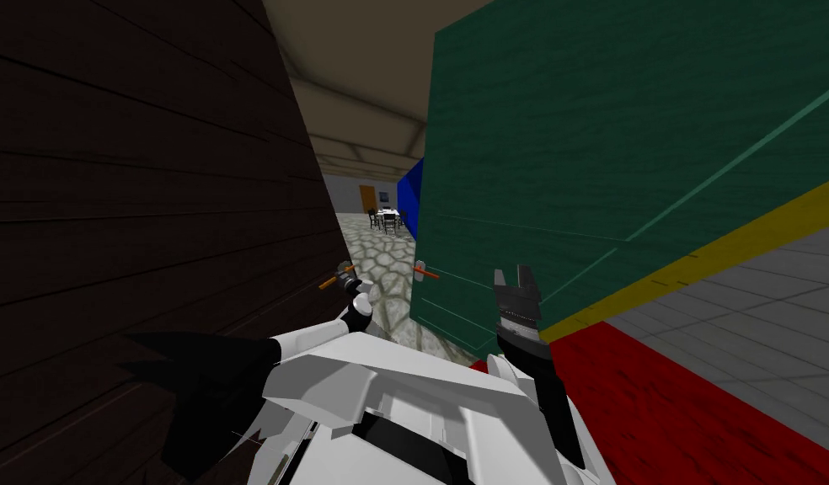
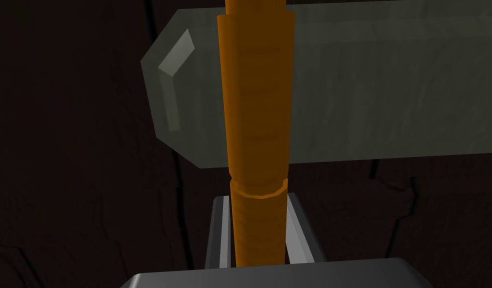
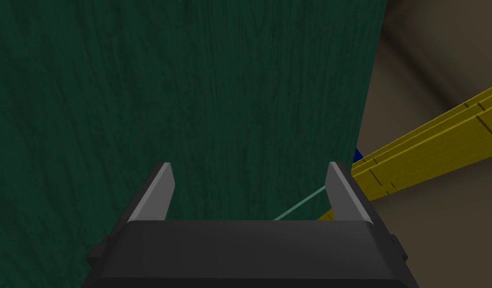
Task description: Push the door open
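Observation:
A dark brown door leaf (image 1: 152,210) fills the left of the head view. It carries an orange lever handle (image 1: 328,282) on a grey plate (image 2: 340,90). My left gripper (image 1: 354,288) reaches to that handle. In the left wrist view the left gripper (image 2: 255,197) is shut on the orange handle (image 2: 257,125), with a finger pressed to each side of it. A green panel (image 1: 590,168) stands on the right and has its own orange handle (image 1: 427,272) at its far, left edge. My right gripper (image 1: 512,278) hangs open just before that green panel (image 3: 190,100), holding nothing.
Between the brown leaf and the green panel a gap opens onto a stone-paved floor (image 1: 379,269), with a table and chairs (image 1: 387,219) far back. A yellow strip (image 1: 741,236) runs along the foot of the green panel, above red floor (image 1: 657,404) and grey tiles (image 1: 767,311).

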`<state>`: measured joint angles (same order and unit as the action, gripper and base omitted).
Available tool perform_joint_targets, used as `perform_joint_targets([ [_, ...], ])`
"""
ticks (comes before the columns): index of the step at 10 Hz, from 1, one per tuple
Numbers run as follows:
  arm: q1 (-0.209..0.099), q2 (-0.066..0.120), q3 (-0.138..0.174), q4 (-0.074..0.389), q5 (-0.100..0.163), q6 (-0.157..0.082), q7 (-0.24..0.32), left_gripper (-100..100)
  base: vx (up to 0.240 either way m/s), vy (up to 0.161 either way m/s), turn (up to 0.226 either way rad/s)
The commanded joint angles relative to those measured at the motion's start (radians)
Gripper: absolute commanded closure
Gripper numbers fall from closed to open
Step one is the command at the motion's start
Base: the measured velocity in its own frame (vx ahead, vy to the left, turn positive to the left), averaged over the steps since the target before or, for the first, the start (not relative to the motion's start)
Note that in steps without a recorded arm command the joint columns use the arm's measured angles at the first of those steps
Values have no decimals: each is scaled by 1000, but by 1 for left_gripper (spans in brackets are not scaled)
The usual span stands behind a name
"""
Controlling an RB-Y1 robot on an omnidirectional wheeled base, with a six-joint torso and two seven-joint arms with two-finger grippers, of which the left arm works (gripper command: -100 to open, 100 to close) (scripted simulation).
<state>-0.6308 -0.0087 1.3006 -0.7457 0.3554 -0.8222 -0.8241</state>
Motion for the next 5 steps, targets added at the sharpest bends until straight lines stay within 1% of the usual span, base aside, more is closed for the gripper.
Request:
perform_joint_targets([
  [1,-12,26,5,21,0,-31,-2,100,39,97,-29],
  [2,-14,27,17,17,4,-41,-7,100,28,66,-36],
  [3,-18,27,41,11,13,-60,-19,100,51,103,-137],
  [5,-23,22,65,5,22,-80,-30,100,32,127,-92],
])
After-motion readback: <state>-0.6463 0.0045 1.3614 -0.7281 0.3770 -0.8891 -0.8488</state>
